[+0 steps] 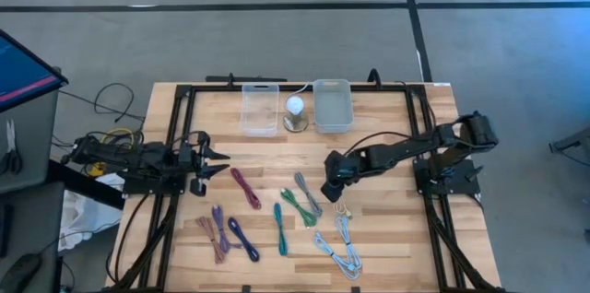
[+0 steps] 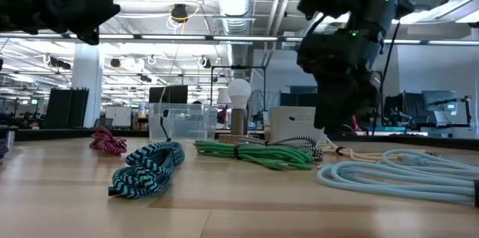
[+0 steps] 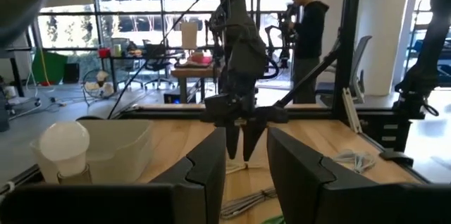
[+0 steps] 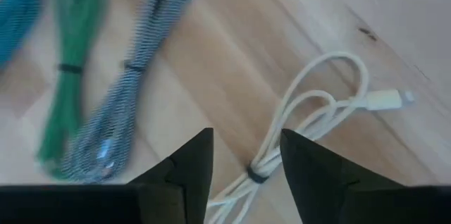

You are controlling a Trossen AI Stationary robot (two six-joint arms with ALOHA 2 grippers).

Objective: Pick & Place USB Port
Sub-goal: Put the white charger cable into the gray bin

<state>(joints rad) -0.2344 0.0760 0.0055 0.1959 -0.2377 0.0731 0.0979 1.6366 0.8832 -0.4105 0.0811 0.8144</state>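
Observation:
Several bundled USB cables lie on the wooden table [image 1: 387, 238]. A small white cable [image 4: 320, 101] [image 1: 344, 212] with a pale plug lies just under my right gripper [image 4: 246, 143] [image 1: 332, 188]. That gripper points steeply down and is open, and the cable's tied part [image 4: 257, 175] shows between its fingers without visible touch. Beside it lie a grey striped cable [image 4: 141, 55] and a green cable [image 4: 70, 62]. My left gripper [image 3: 246, 150] [image 1: 218, 157] waits open at the table's left, pointing level across it.
A clear bin, a pale grey bin and a white bulb on a stand [image 1: 295, 109] are at the far edge. Red [image 1: 245, 187], purple [image 1: 219, 222], dark blue [image 1: 242, 238], teal [image 1: 279, 228] and light blue [image 1: 341, 254] cables lie nearer. A person [image 3: 306, 34] stands beyond the table.

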